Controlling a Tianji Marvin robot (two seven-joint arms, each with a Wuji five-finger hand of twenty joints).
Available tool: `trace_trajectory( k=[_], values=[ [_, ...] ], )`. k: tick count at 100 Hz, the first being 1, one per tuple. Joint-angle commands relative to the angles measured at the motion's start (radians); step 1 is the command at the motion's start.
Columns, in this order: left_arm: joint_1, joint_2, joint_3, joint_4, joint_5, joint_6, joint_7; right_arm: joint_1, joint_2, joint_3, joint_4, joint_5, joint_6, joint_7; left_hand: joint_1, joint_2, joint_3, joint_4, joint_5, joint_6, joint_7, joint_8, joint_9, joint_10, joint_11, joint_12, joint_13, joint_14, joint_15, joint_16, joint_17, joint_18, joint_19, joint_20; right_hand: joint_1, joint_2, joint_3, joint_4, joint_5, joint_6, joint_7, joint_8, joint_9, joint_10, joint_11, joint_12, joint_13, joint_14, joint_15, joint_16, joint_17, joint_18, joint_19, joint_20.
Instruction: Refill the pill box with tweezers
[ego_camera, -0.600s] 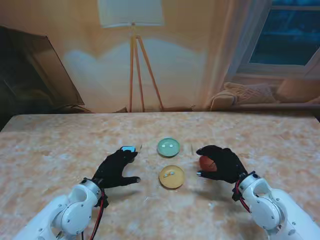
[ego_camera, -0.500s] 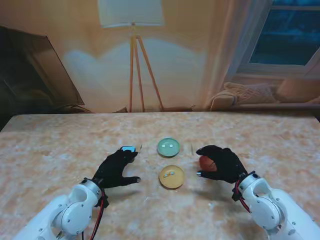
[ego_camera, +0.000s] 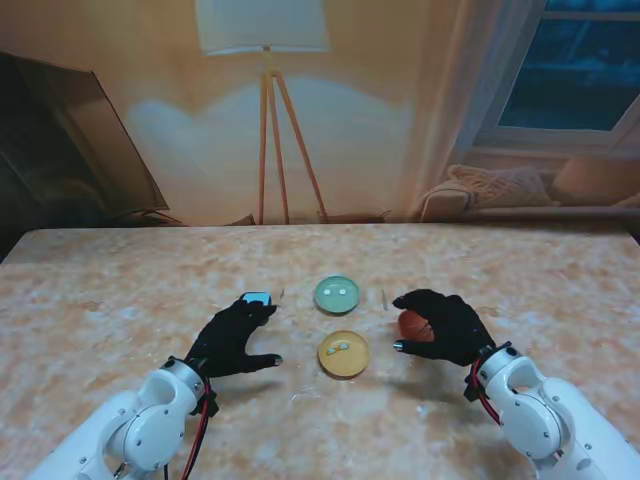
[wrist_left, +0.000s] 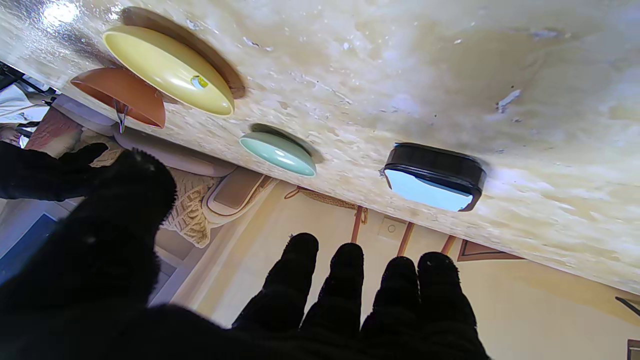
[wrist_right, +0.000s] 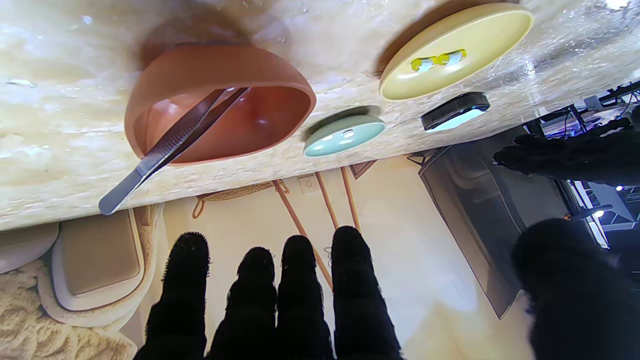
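Left hand (ego_camera: 232, 338), black-gloved, hovering palm-down low in the stand view, left of centre; fingers spread apart, thumb stuck out to the side, nothing in its grasp. Seen the same way from the left wrist (wrist_left: 150, 300): four fingertips fanned, thumb apart, empty. Just past those fingertips, touching the tabletop (ego_camera: 120, 300), a small black rectangular pill box with a pale blue face (ego_camera: 257, 298), also plain in the left wrist view (wrist_left: 433, 176).

Right hand (ego_camera: 443, 326), black-gloved too, low in the stand view, right of centre; fingers loosely extended and apart, thumb well off to one side, holding nothing. Same from the right wrist (wrist_right: 270, 300). Partly under it, a terracotta-orange plastic bowl (ego_camera: 412, 326) resting on the marbled beige tabletop, with silver metal tweezers (wrist_right: 172, 145) lying tilted inside, tips in the bowl (wrist_right: 215, 105) and the handle end sticking out over the rim.

Between the two hands, near frame centre, a round yellow shallow dish (ego_camera: 343, 353) with two small yellow-and-white pills (wrist_right: 437, 60); farther up the frame, apart from it, a round pale green shallow dish (ego_camera: 337, 293) with small white pills (wrist_right: 345, 133).
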Motion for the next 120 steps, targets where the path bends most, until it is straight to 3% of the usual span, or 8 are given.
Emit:
trace_trajectory(
  k=[1,35,39,64,89,120],
  values=[
    [0.006,-0.001,-0.003,-0.003,0.005,-0.002,-0.013,-0.015,-0.005,0.001,-0.008,-0.008,-0.006,0.009,-0.005,-0.022,0.012,0.009,0.013,-0.014,0.005,0.012,0.012,-0.009,0.007,0.01,-0.009,-0.023,0.011,-0.016,-0.001,-0.032,-0.013,-0.014,-0.002,0.015,-0.013,-0.001,-0.004,0.011,-0.004,0.01,0.0,-0.002,0.003,-0.019,0.011,-0.005,-0.008,-0.013,-0.001,-0.016,0.001,-0.009],
    [-0.007,0.002,-0.005,0.01,0.017,-0.009,-0.021,-0.012,-0.006,-0.004,-0.003,-0.003,-0.009,0.0,0.027,-0.052,0.057,0.013,0.0,-0.016,0.0,0.013,0.006,-0.018,0.007,0.011,-0.008,-0.028,0.014,-0.015,0.003,-0.039,-0.013,-0.014,-0.004,0.015,-0.012,-0.001,-0.005,0.011,-0.006,0.01,0.0,-0.001,0.002,-0.019,0.011,-0.006,-0.009,-0.013,-0.001,-0.018,-0.001,-0.01],
    [-0.013,0.003,-0.003,0.015,0.026,-0.009,-0.024,-0.012,-0.007,-0.006,-0.002,-0.001,-0.009,-0.001,0.011,-0.06,0.094,0.007,-0.001,-0.016,-0.001,0.012,0.006,-0.018,0.011,0.013,-0.006,-0.028,0.014,-0.017,0.008,-0.04,-0.014,-0.015,-0.004,0.015,-0.012,-0.001,-0.005,0.012,-0.006,0.01,0.0,-0.002,0.002,-0.019,0.01,-0.006,-0.009,-0.013,-0.001,-0.019,-0.001,-0.01],
    [-0.076,0.018,0.006,0.059,0.092,0.002,-0.076,-0.013,-0.008,-0.009,0.0,0.007,-0.008,-0.006,0.004,-0.055,0.098,0.004,-0.017,-0.011,-0.008,0.007,-0.003,-0.022,0.015,0.016,-0.007,-0.031,0.015,-0.018,0.011,-0.044,-0.014,-0.014,-0.005,0.015,-0.011,-0.001,-0.003,0.011,-0.006,0.01,0.001,-0.002,0.003,-0.019,0.009,-0.006,-0.009,-0.013,-0.003,-0.02,-0.003,-0.011],
    [-0.173,0.026,0.045,0.165,0.131,-0.007,-0.084,-0.014,-0.009,-0.009,0.002,0.008,0.002,-0.004,-0.015,-0.051,0.093,0.003,-0.023,-0.004,-0.012,0.001,-0.008,-0.025,0.023,0.02,-0.005,-0.032,0.02,-0.017,0.014,-0.046,-0.006,-0.01,-0.006,0.015,-0.011,-0.001,-0.003,0.011,-0.007,0.01,0.002,-0.002,0.002,-0.02,0.009,-0.006,-0.01,-0.014,-0.003,-0.018,-0.002,-0.011],
    [-0.3,0.016,0.115,0.33,0.083,-0.024,-0.023,0.002,-0.009,-0.021,0.027,0.022,0.022,0.004,-0.021,-0.061,0.111,0.003,-0.037,0.004,-0.02,-0.01,-0.012,-0.024,0.022,0.019,-0.004,-0.035,0.02,-0.02,0.012,-0.048,0.005,-0.004,-0.004,0.012,-0.01,-0.001,-0.002,0.012,-0.007,0.01,0.002,-0.002,0.002,-0.019,0.009,-0.005,-0.01,-0.014,-0.003,-0.017,-0.002,-0.011]
  ],
)
